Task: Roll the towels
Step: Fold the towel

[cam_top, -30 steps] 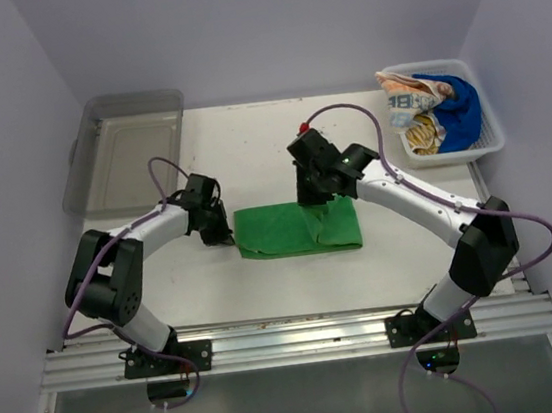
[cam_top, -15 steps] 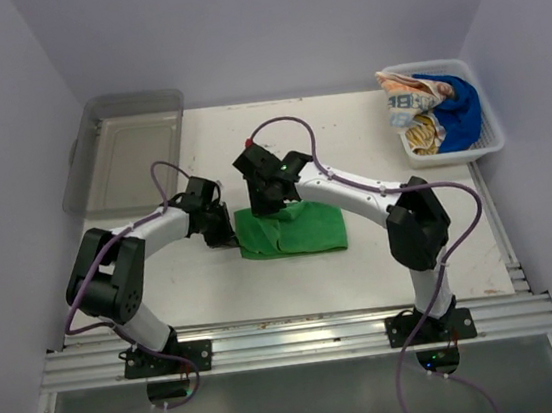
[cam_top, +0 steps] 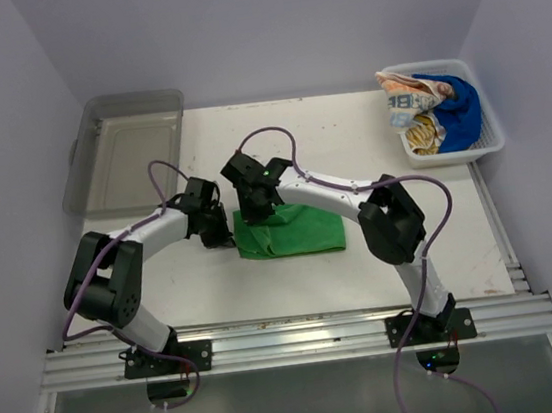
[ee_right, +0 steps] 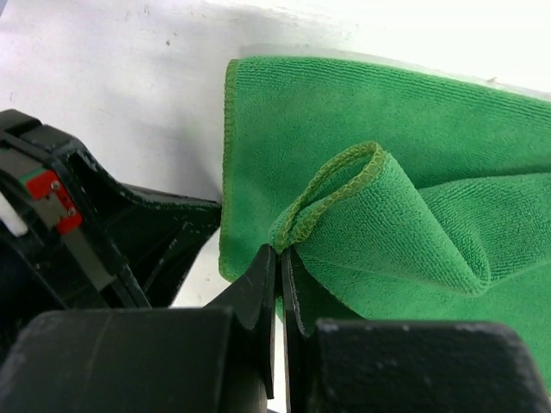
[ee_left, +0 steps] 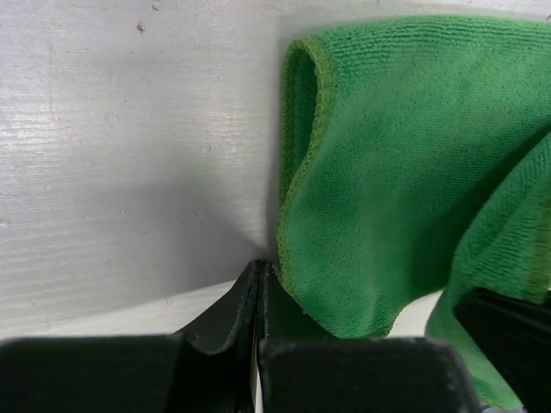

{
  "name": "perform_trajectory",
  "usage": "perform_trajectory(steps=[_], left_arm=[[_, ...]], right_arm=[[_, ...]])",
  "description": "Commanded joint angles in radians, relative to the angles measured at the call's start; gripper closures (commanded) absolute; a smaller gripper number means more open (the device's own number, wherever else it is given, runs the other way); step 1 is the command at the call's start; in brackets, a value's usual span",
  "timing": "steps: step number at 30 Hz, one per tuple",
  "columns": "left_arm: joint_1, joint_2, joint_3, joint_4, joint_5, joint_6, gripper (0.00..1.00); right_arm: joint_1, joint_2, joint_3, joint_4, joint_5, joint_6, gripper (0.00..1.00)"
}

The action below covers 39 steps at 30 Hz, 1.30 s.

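The green towel [cam_top: 295,234] lies partly folded on the tabletop [cam_top: 370,155]. At its left end the right claw [ee_right: 280,258] is closed tight on a looped-up hem of it. The left claw [ee_left: 258,271], fingers pressed together, sits just beside that same edge. Far right of the towel, a white basket [cam_top: 451,157] holds an orange-and-white towel [cam_top: 402,100] whose print is too small to read

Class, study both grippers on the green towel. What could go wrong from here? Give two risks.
1. The right gripper pinches only the hem of a raised fold of the green towel; the hem could slip out and the fold flop flat.
2. The left gripper, shut at the towel's left edge, sits very close to the right one; they might collide.
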Motion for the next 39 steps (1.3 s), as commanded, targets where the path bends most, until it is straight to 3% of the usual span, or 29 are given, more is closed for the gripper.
perform_trajectory(steps=[1, 7, 8, 12, 16, 21, 25, 30, 33, 36, 37, 39], left_arm=[[-0.001, -0.024, -0.016, -0.011, -0.014, 0.023, 1.00], [-0.001, -0.028, -0.021, -0.014, -0.014, 0.023, 1.00], [-0.001, -0.031, -0.021, -0.019, -0.019, 0.023, 1.00], [-0.001, -0.073, -0.021, -0.049, -0.054, 0.018, 1.00], [0.011, -0.134, -0.013, -0.095, -0.095, 0.017, 1.00], [0.016, -0.186, 0.023, -0.131, -0.120, 0.027, 1.00], [0.006, -0.160, 0.082, -0.109, -0.066, 0.050, 1.00], [-0.050, -0.072, 0.164, -0.106, -0.062, 0.053, 1.00], [-0.081, -0.029, 0.200, -0.108, -0.066, 0.047, 0.92], [-0.084, -0.013, 0.192, -0.095, -0.049, 0.041, 0.76], [-0.086, -0.013, 0.180, -0.086, -0.045, 0.041, 0.66], [-0.086, -0.010, 0.169, -0.074, -0.037, 0.041, 0.62]], right_arm=[[0.017, 0.027, 0.078, 0.023, -0.023, 0.019, 1.00], [0.020, 0.084, 0.112, 0.017, -0.027, 0.019, 0.99], [0.020, 0.089, 0.120, 0.020, -0.035, 0.017, 0.85], [0.018, 0.072, 0.138, 0.020, -0.046, -0.010, 0.55], [0.012, -0.056, 0.086, 0.015, 0.005, -0.056, 0.45], [-0.066, -0.236, -0.116, 0.052, 0.065, -0.076, 0.50], [-0.146, -0.310, -0.305, 0.089, 0.037, -0.072, 0.66], [-0.146, -0.319, -0.351, 0.061, 0.054, -0.076, 0.68], [-0.149, -0.336, -0.385, 0.071, 0.059, -0.069, 0.68], [-0.152, -0.345, -0.403, 0.071, 0.063, -0.067, 0.67], [-0.153, -0.348, -0.411, 0.071, 0.063, -0.066, 0.67], [-0.153, -0.348, -0.416, 0.071, 0.063, -0.064, 0.67]])
